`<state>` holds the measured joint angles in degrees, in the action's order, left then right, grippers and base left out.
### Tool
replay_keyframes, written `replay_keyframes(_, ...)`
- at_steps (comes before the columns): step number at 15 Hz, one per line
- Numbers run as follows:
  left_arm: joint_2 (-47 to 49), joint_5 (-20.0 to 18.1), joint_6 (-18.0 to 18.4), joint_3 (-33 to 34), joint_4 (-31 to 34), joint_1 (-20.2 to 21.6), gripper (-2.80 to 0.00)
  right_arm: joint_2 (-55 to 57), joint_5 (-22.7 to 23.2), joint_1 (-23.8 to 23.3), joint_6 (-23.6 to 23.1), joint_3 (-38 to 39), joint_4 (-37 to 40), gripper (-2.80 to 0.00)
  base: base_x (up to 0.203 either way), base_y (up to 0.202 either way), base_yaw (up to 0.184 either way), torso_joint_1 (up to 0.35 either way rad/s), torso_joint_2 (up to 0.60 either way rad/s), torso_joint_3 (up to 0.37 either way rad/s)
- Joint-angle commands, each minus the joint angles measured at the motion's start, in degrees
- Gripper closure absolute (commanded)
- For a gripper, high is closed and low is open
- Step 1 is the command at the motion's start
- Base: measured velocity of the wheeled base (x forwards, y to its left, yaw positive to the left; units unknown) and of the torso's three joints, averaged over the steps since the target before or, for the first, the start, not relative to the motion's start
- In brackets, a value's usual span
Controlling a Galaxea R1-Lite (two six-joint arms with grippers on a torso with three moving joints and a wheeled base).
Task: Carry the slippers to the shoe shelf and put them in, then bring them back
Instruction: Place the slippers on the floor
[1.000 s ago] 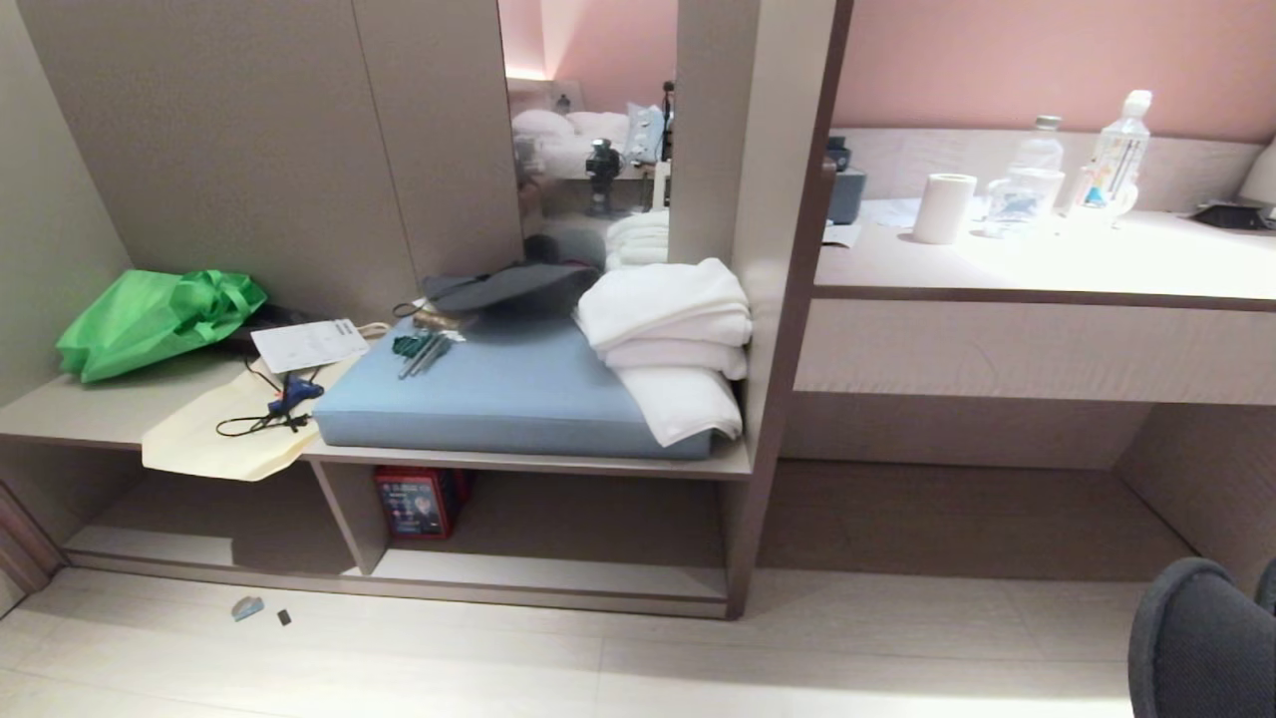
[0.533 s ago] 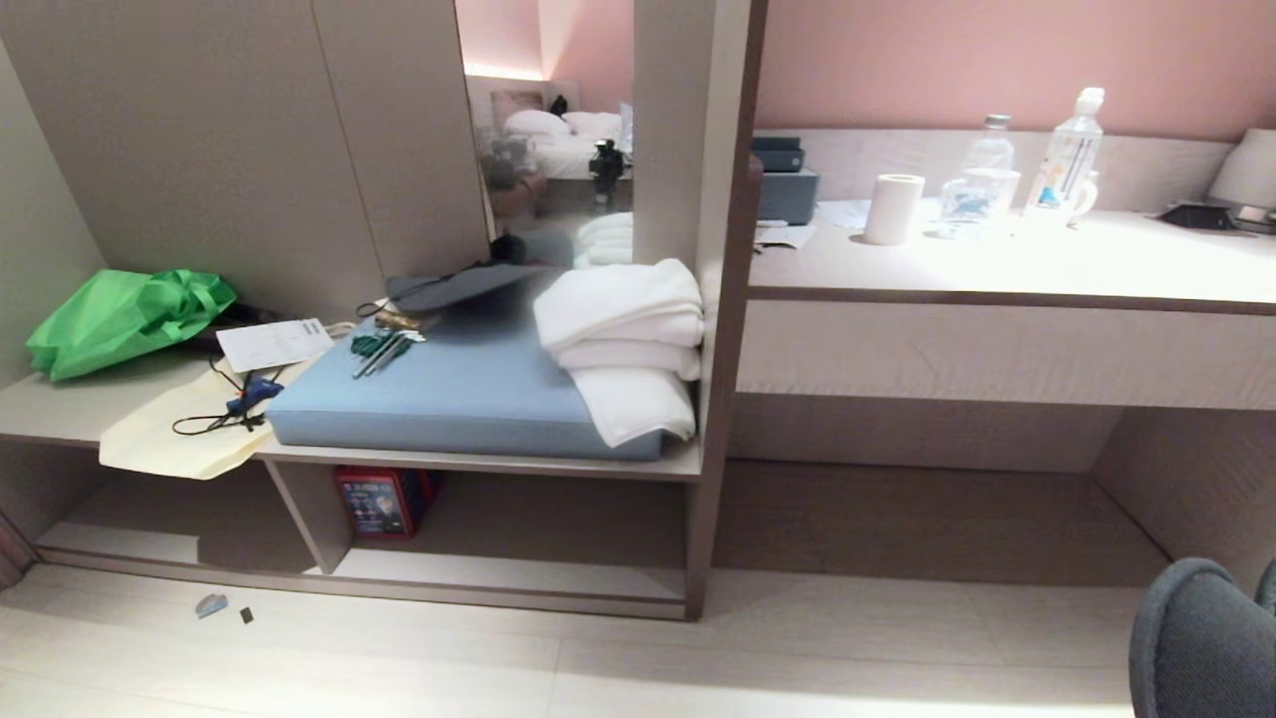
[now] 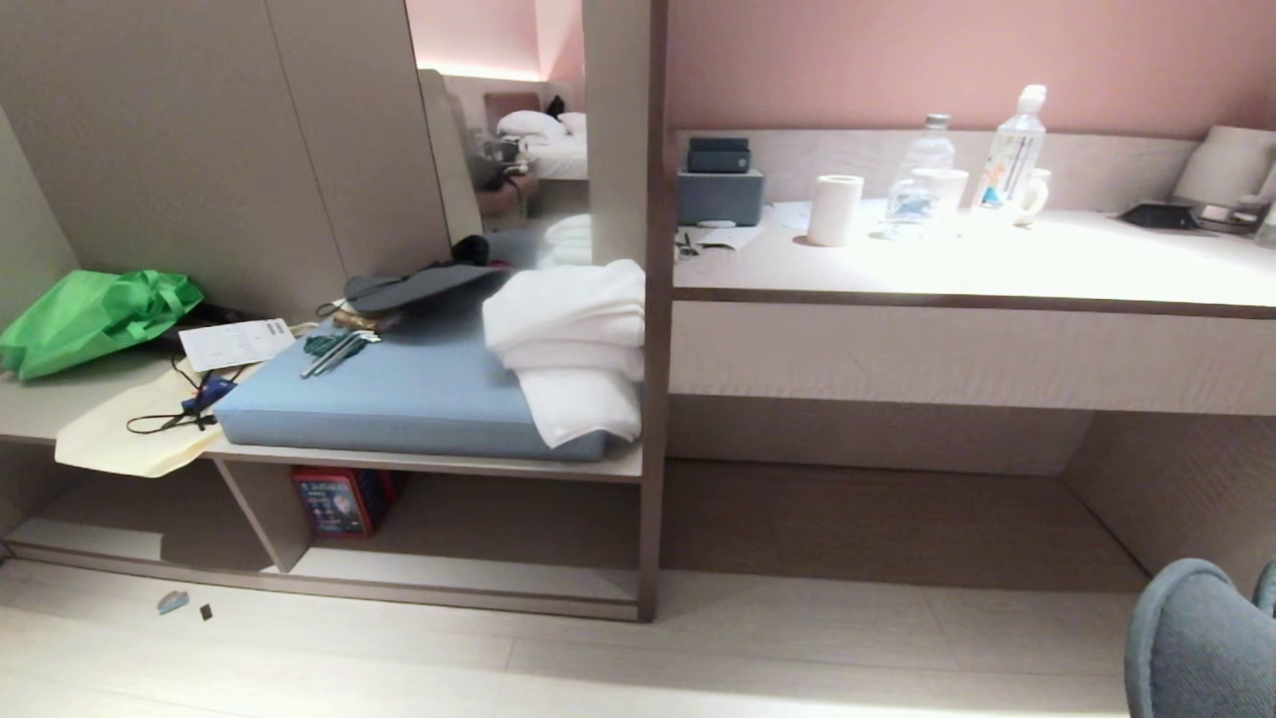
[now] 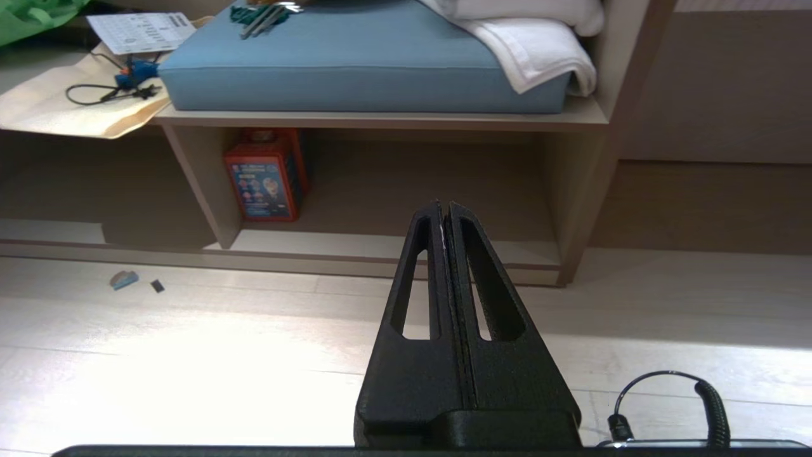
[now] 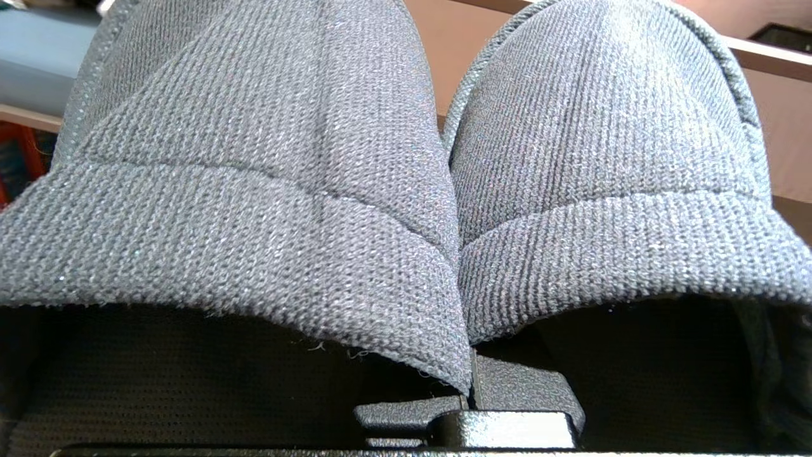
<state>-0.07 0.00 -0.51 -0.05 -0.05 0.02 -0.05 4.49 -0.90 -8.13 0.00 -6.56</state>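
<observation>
The right tool (image 5: 471, 397) is clamped on the inner edges of the slippers (image 5: 406, 171), which fill the right wrist view side by side, toes pointing away; in the head view they show only as a dark grey curve at the lower right corner, above the pale floor (image 3: 698, 668). The left tool (image 4: 444, 212) hangs over the floor with its black fingers pressed together and nothing between them, pointing toward the shoe shelf (image 3: 478, 558), the low cubby under the bench board. A red box (image 3: 339, 501) stands at the cubby's left end, beside the divider. On the board above lie a blue cushion (image 3: 399, 399), folded white towels (image 3: 573, 339) and a green bag (image 3: 90, 319). To the right, the desk (image 3: 997, 269) carries bottles (image 3: 922, 175) and a paper roll (image 3: 833, 209).
</observation>
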Motion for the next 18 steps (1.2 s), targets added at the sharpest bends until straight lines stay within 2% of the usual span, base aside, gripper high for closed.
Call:
replay_keyframes(1, 0.1, 0.0, 0.0, 0.0, 0.0, 0.0, 0.00, 0.1, 0.1, 0.0, -0.2, 0.1, -0.1, 0.00, 0.000, -0.193, 0.000, -0.002, 0.00, 0.002)
replay_keyframes(18, 0.1, 0.0, 0.0, 0.0, 0.0, 0.1, 0.00, 0.0, 0.1, 0.0, -0.1, 0.1, 0.0, 0.00, 0.000, -0.197, 0.002, 0.004, 0.00, 0.002)
